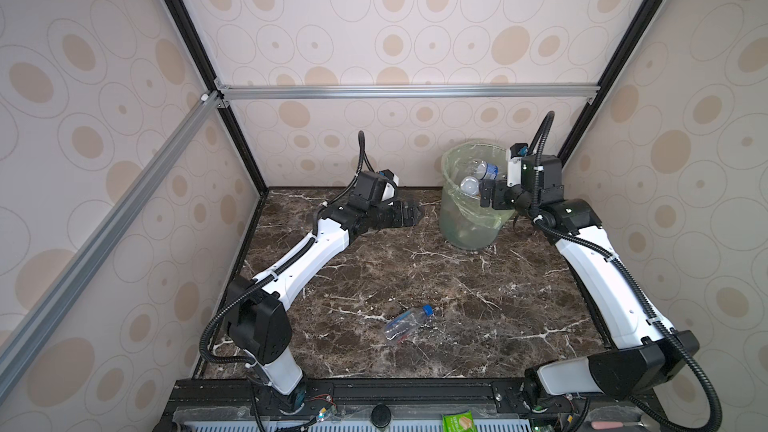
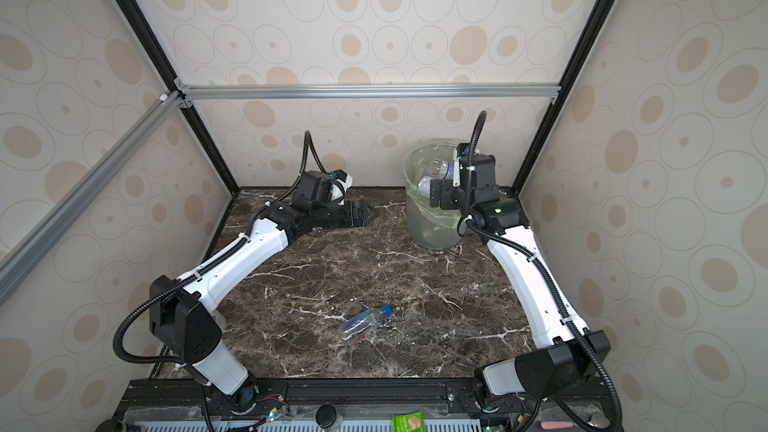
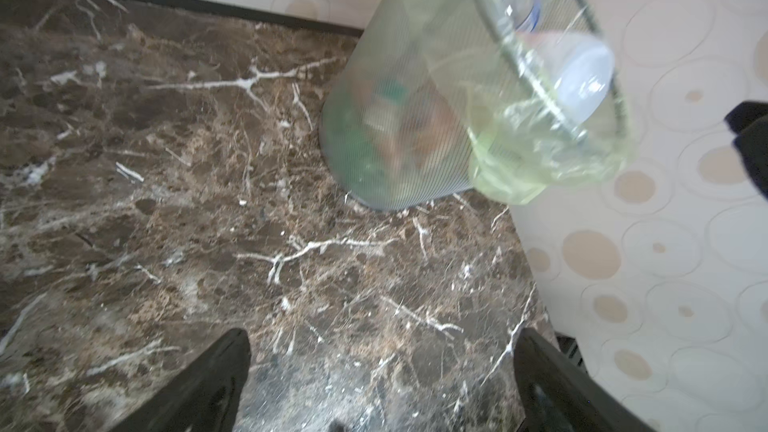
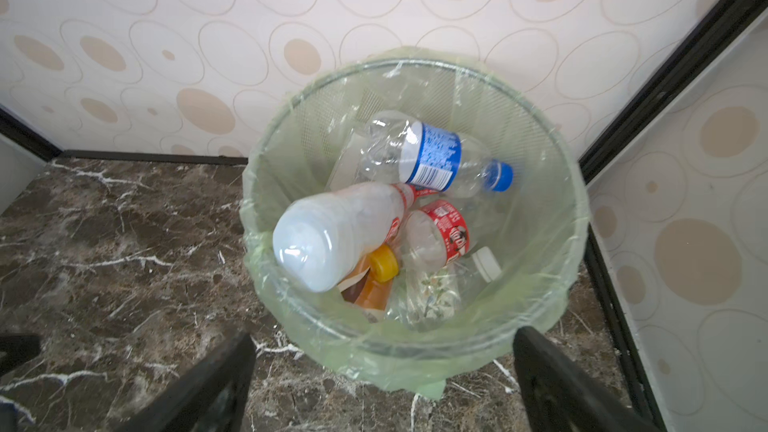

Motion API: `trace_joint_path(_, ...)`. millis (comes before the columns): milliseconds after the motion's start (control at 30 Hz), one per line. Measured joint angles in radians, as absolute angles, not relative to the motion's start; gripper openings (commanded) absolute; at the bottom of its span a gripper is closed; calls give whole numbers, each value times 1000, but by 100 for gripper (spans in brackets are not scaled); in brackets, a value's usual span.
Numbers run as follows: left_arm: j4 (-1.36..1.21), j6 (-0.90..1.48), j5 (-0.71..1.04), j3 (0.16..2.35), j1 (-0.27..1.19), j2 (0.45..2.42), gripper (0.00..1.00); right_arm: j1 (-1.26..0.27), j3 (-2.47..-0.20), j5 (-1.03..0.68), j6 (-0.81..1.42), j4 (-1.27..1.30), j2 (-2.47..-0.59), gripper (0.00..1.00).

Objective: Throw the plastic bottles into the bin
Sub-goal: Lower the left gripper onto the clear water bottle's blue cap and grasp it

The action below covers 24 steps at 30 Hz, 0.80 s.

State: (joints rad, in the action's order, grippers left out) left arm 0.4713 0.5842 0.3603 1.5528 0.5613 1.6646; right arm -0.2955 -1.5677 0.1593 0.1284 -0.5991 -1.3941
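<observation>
The white-and-black left arm (image 1: pixel 316 243) stretches forward and inward, its black parallel left gripper (image 1: pixel 417 214) held well above the table and tilted downward, jaws spread wide and empty (both fingers (image 3: pixel 208 380) frame the wrist view). The matching right arm (image 1: pixel 598 284) reaches forward, its right gripper (image 1: pixel 485 195) raised, jaws wide apart, holding nothing.

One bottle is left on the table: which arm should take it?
Probably left. The left claw is open, empty and well above the table, in line with the bottle; the right claw is open too but higher, at the bin.
</observation>
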Motion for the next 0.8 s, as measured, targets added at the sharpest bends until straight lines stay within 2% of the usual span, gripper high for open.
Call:
trace_joint_path(333, 622, 470, 311, 1408, 683, 1630, 99, -416, -1349, 155, 166, -577, -1272, 100)
trace_joint_path(800, 672, 395, 155, 1200, 921, 1567, 99, -423, -1204, 173, 213, -579, -1095, 100)
